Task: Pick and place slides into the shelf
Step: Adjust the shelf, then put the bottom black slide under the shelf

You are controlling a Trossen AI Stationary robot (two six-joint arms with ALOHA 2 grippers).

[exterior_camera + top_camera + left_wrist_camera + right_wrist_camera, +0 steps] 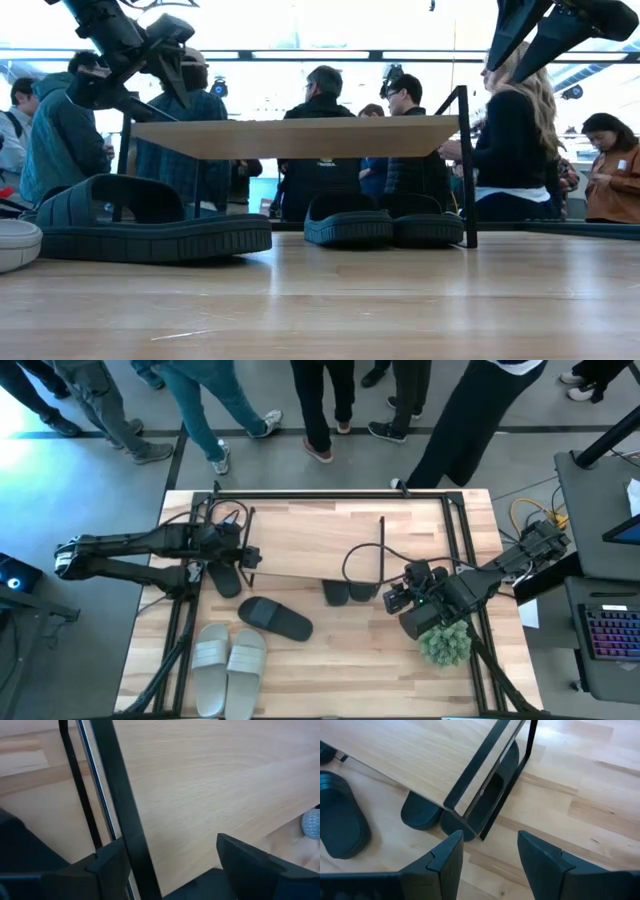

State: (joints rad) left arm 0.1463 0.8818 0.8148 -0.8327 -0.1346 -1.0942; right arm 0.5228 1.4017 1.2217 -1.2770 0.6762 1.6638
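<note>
The left end effector [240, 552] hovers with its fingers apart at the shelf's [300, 540] left end, gripping nothing, with 1 black slide [224, 575] just beneath it, beside the shelf. The right end effector [487, 852] also stands apart and empty, facing 2 black slides [470, 805] tucked under the shelf's right end. Farther out on the tabletop [350, 670] lie 1 more black slide [275, 618] and 2 pale slides [228, 665].

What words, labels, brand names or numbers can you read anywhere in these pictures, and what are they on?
None can be read.
The shelf, the black slides and the pale slides show no print.
A small light mark on one person's dark top behind the shelf is too blurred to read.
</note>
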